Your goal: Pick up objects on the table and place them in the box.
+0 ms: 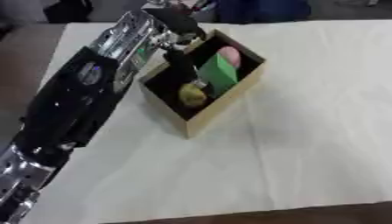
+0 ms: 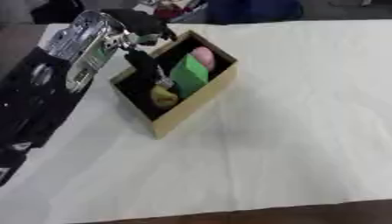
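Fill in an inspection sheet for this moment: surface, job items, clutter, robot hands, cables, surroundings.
Surface: table under a pale cloth, creased.
Job items: open tan box with a dark interior, holding a green block, a pink rounded object and a yellowish object.
Clutter: nothing seen on the cloth outside the box.
Robot hands: left robot hand reaches down into the box, fingertips next to the yellowish object; whether it grips it cannot be told. Right robot hand not in view.
Cables: nothing seen.
Surroundings: dark and blue shapes beyond the far table edge, unclear.
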You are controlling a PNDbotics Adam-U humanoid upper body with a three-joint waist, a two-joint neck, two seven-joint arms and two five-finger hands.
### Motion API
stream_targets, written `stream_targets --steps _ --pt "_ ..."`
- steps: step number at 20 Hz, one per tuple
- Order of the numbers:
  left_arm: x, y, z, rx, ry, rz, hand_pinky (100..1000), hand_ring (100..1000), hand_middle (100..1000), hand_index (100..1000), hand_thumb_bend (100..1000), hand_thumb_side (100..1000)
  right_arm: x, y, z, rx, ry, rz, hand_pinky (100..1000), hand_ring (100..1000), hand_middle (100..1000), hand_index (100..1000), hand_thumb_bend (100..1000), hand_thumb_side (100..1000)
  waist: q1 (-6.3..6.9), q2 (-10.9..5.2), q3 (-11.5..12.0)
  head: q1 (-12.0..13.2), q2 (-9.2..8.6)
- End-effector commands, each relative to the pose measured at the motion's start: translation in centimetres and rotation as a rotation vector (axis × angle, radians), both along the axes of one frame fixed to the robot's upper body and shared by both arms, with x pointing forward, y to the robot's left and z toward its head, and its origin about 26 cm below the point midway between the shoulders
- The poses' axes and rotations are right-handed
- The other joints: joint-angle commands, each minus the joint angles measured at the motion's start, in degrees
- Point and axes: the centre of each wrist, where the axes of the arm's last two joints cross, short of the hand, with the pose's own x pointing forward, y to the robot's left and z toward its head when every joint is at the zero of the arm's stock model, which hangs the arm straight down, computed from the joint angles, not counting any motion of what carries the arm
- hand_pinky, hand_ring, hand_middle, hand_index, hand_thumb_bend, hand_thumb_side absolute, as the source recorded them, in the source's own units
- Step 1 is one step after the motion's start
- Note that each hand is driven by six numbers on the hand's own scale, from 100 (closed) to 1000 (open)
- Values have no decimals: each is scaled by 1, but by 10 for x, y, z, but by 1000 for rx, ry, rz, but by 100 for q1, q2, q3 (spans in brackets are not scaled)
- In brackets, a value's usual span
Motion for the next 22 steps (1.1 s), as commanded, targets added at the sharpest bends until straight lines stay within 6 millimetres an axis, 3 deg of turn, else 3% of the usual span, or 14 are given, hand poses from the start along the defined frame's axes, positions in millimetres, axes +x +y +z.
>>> stream_targets --steps 1,3,5,6,10,16,21,22 --pt "-10 6 18 -29 -85 -9 877 881 834 940 636 810 -5 -2 8 -1 -27 -4 957 777 719 818 100 648 -38 -164 12 -5 -7" --pt "-25 8 28 -89 -191 -43 856 852 794 914 518 848 -5 -3 8 0 -28 -7 957 777 719 818 100 648 -45 -161 30 -3 3" --pt "-52 10 40 -228 -352 -105 855 834 776 917 441 891 -5 -4 9 4 -30 -11 957 778 719 819 100 649 -59 -147 56 8 12" --pt "-67 14 46 -319 -444 -128 847 806 744 897 337 949 -6 -4 9 6 -31 -13 957 778 719 819 100 649 -69 -142 77 5 20" --pt "-121 31 46 -694 -743 -189 837 772 695 882 228 983 -6 -5 7 21 -29 -18 959 778 718 823 100 653 -82 -162 165 -24 65" --pt "-118 61 11 -1148 -1009 -233 810 727 642 867 188 1000 -8 -3 6 40 -25 -13 958 780 718 824 100 655 -118 -234 267 -80 142" --pt "-113 77 -21 -1421 -1092 -247 801 702 624 865 210 1000 -9 -2 5 50 -26 -6 960 783 717 825 100 660 -127 -263 311 -49 149" --pt "-112 82 -40 -1485 -1084 -232 800 702 626 866 211 1000 -10 -1 5 55 -33 4 959 783 717 825 100 660 -138 -271 348 -39 135"
